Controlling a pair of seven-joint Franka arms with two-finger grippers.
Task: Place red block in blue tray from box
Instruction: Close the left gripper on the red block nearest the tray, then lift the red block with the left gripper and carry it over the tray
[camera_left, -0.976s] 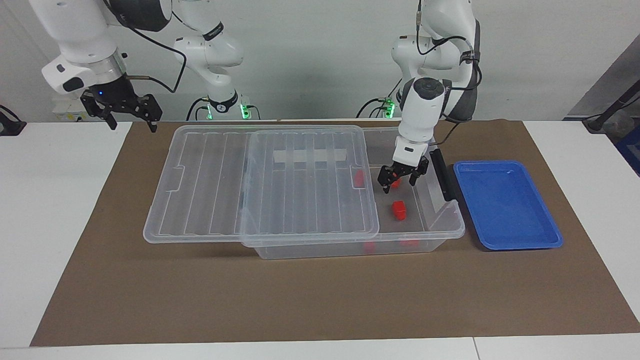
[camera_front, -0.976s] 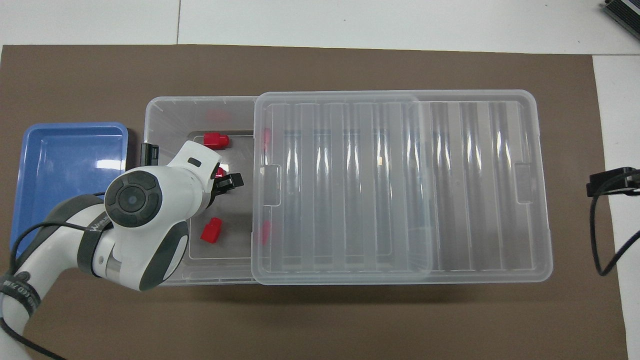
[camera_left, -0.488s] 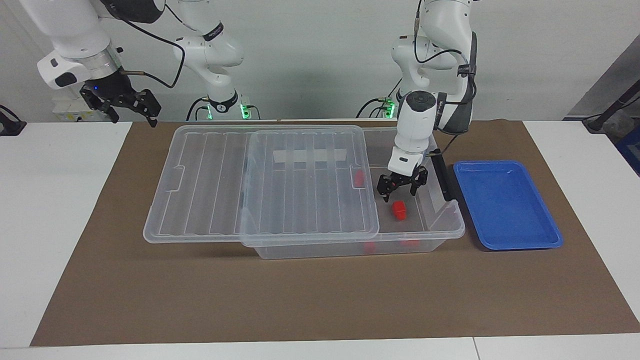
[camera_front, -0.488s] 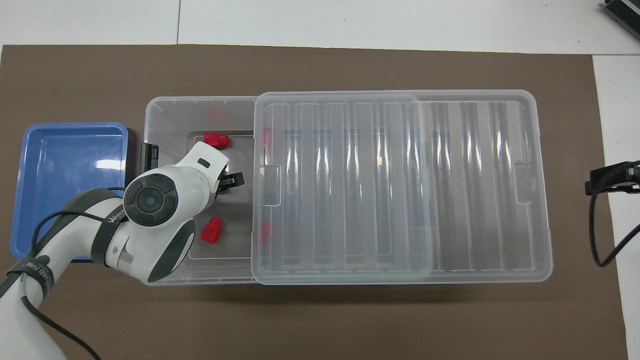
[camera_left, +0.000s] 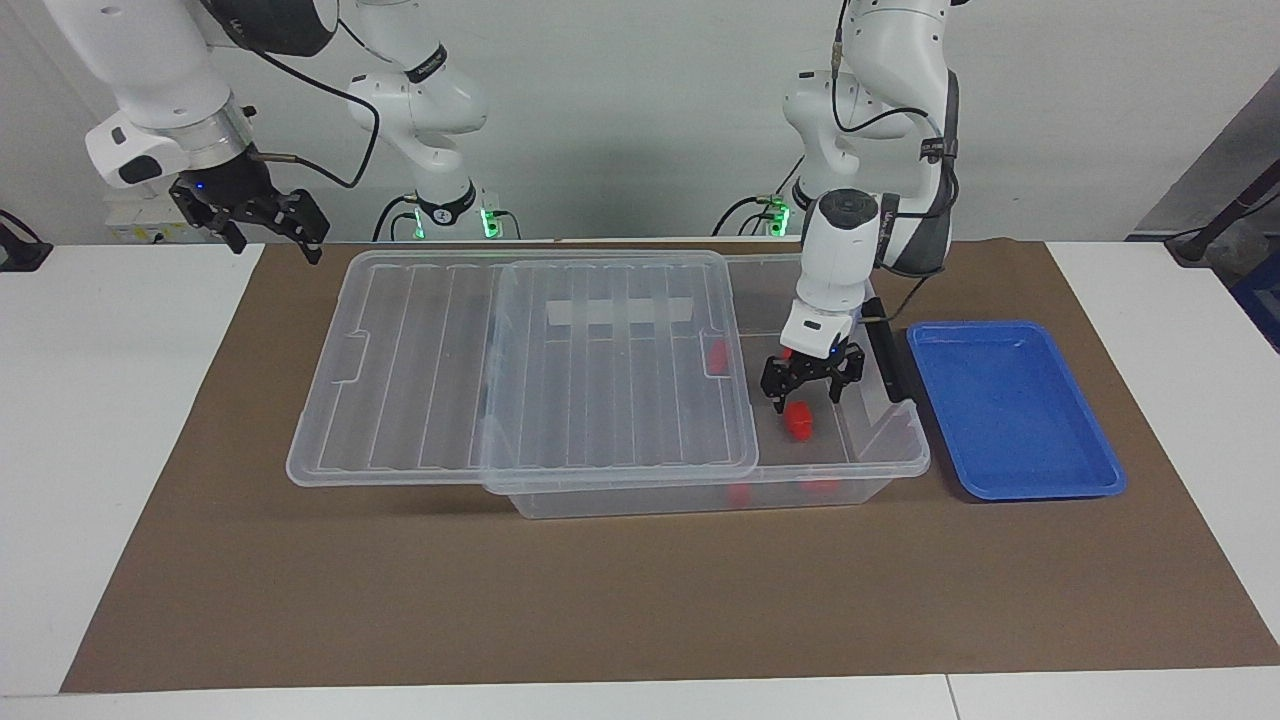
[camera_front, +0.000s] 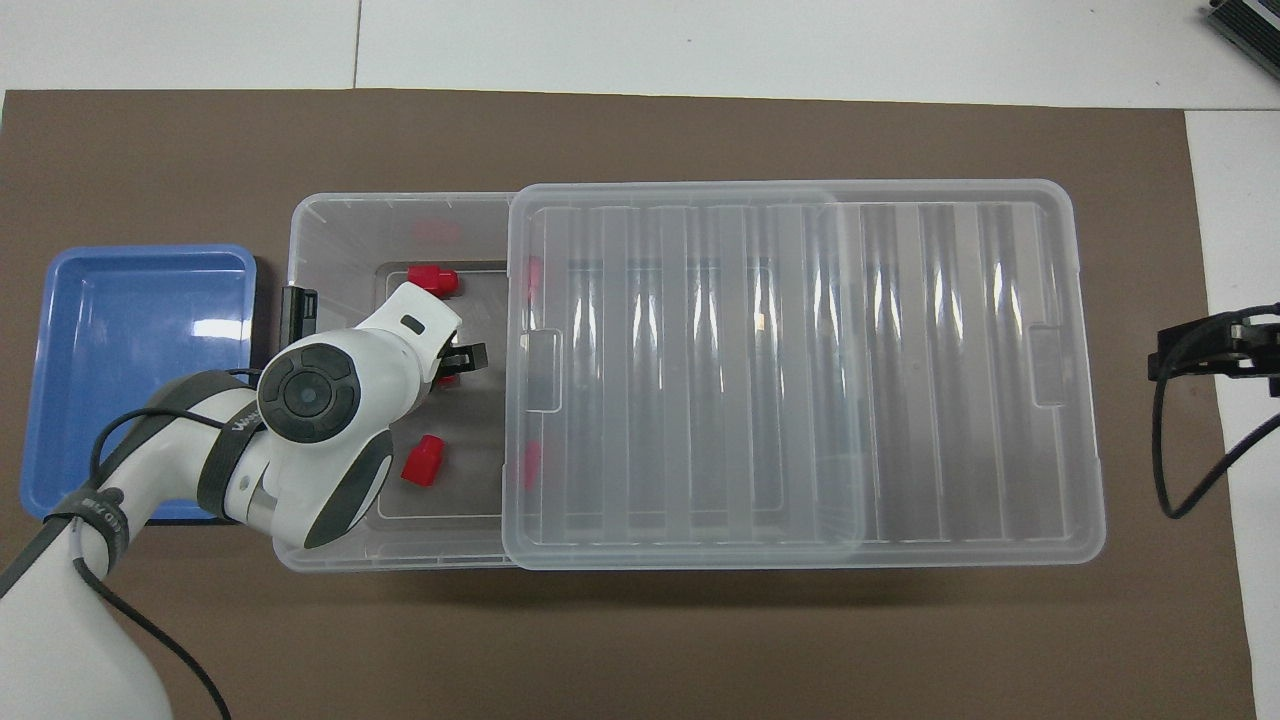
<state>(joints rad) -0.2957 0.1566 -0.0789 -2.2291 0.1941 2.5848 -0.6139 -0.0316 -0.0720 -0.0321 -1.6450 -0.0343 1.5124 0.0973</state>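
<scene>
The left gripper (camera_left: 806, 394) hangs with fingers apart inside the box (camera_left: 880, 455), just above a red block (camera_left: 798, 420) on its floor – not touching. The blue tray (camera_left: 1010, 410) sits beside the box (at the counter's left-arm end). The right gripper (camera_left: 268, 225), also apart, waits over the counter's right-arm end.

Both claws (camera_left: 812, 390) (camera_left: 268, 228) open
</scene>
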